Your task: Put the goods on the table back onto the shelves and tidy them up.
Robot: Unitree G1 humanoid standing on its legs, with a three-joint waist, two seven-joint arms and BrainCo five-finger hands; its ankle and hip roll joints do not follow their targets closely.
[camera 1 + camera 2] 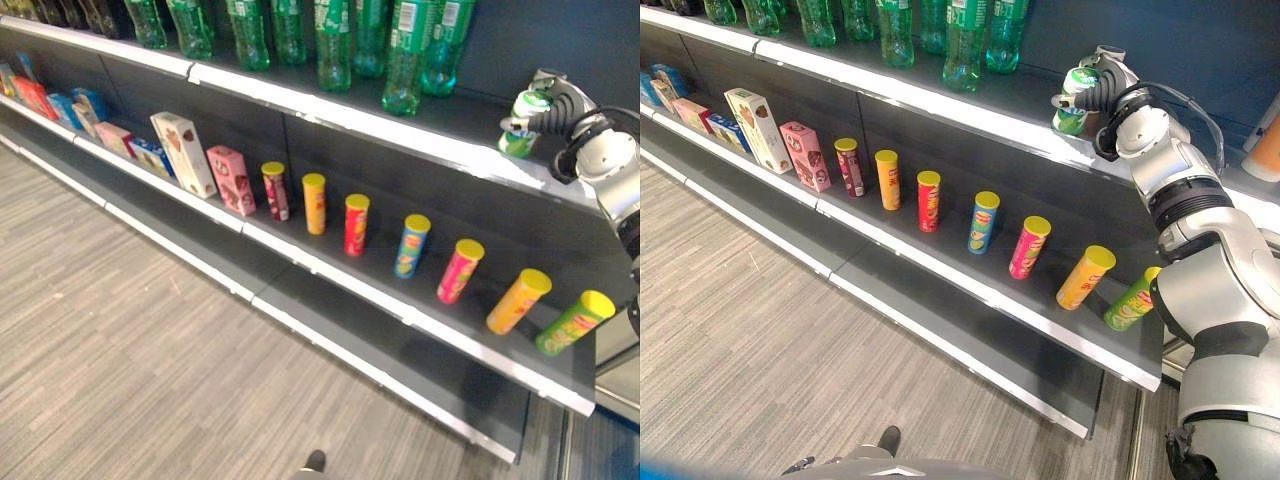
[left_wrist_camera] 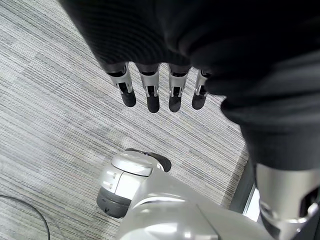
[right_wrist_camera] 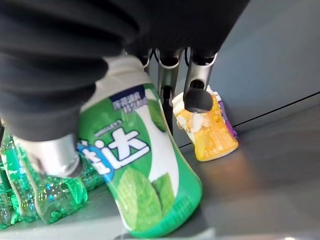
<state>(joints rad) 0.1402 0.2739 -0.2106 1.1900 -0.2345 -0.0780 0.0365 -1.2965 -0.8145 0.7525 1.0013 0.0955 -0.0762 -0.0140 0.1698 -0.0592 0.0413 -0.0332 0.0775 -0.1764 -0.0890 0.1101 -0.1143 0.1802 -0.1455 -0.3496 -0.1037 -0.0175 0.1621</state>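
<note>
Grey carpet runs in front of a long dark shelf unit [image 1: 300, 255], whose upper shelf [image 1: 970, 110] is the working surface. Hanging over that carpet with nothing in it, the left hand [image 2: 160, 95] has its fingers straight and relaxed. Far off to the left of the right hand, on the lower shelf, stand small boxes [image 1: 185, 152], then a spaced row of yellow-lidded crisp tubes [image 1: 355, 225] that runs on to pass beneath the hand. On the upper shelf, a cluster of green soda bottles [image 1: 405, 60] stands a little to the hand's left. The right hand [image 1: 1102, 92] is curled round a green-and-white gum jar [image 3: 142, 165], thumb on one side and fingers behind it. In the right wrist view the jar is tilted, its base just at the shelf surface; whether it rests there fully I cannot tell. Just beyond the fingertips [image 3: 198, 100] stands a small yellow jar [image 3: 210, 132].

By my reading the step in hand is setting the gum jar down. The next move calls for righting it beside the yellow jar, then letting go without tipping either.
</note>
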